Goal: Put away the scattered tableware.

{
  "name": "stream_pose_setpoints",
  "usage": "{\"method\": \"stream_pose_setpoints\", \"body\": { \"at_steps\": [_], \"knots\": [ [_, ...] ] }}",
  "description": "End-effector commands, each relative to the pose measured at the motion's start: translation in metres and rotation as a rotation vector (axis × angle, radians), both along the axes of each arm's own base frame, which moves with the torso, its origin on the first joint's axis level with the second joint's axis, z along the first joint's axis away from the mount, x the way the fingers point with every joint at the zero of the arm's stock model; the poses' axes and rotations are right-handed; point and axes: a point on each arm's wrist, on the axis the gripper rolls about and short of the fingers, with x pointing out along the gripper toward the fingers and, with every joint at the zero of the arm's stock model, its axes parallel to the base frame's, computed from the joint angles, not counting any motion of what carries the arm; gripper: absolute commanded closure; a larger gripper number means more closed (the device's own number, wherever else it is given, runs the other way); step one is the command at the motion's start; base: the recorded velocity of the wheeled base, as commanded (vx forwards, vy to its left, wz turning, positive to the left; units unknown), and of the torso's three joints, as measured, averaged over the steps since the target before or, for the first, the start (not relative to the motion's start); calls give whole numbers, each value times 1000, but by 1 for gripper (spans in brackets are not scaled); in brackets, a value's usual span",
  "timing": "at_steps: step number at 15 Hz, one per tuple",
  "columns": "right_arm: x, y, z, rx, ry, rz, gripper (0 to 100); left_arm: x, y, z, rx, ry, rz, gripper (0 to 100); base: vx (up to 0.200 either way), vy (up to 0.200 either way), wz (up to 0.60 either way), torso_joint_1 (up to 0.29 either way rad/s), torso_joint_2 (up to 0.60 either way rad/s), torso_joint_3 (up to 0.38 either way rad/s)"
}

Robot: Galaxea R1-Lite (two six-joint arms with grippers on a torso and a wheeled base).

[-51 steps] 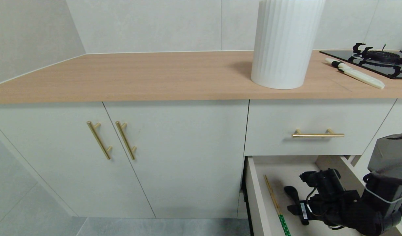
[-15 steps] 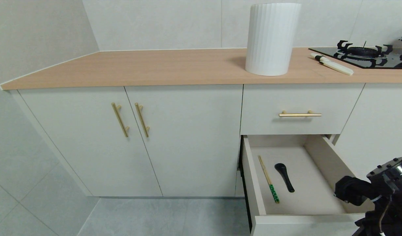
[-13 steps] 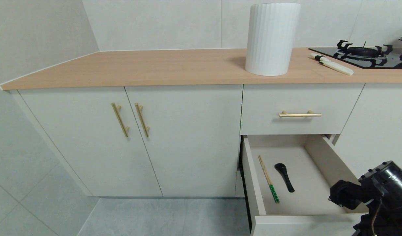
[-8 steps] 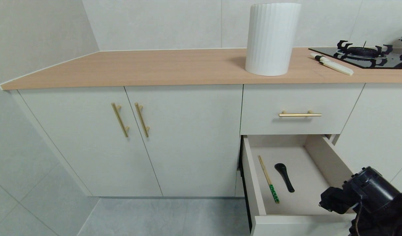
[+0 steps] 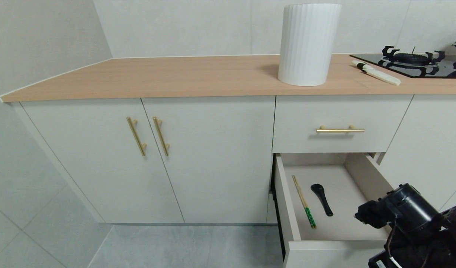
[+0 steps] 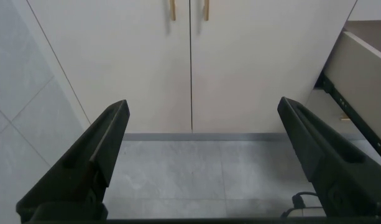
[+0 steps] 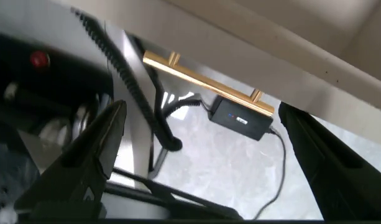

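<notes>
Where the head view is giving the drawer's contents, the wrist views are giving the jaws. The right gripper (image 7: 202, 112) is holding its dark tapered jaws spread wide, gripping nothing, with a brass bar handle (image 7: 206, 79) lying beyond the gap. The left gripper (image 6: 201, 112) is likewise gaping and empty above grey floor tiles (image 6: 178, 174), facing matte cabinet doors (image 6: 190, 62).

The right arm (image 5: 410, 212) is sitting at the near right corner of the open drawer (image 5: 286, 203). Inside, wooden chopsticks (image 5: 304, 203) with green patterned ends are lying along the left wall, with a glossy black spoon (image 5: 322, 199) just beside them on the right.

Farther back, a white ribbed cylinder (image 5: 309, 44) is standing on the wood-grain countertop (image 5: 176, 74). A cream knife (image 5: 376, 73) is lying to its right, near the black hob (image 5: 414, 61).
</notes>
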Motion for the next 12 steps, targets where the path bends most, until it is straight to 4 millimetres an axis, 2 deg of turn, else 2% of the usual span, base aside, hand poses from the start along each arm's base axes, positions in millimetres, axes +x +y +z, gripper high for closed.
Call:
{"method": "stream_pose_setpoints", "body": {
  "at_steps": [1,3,12],
  "knots": [
    [11,4,-11,-18,-1,-57,0,0,0,0,0,0,0,0,0,0,0,0,0,0],
    [17,6,-15,-28,-23,-107,0,0,0,0,0,0,0,0,0,0,0,0,0,0],
    [76,-16,-30,101,-254,-342,0,0,0,0,0,0,0,0,0,0,0,0,0,0]
  ]
}}
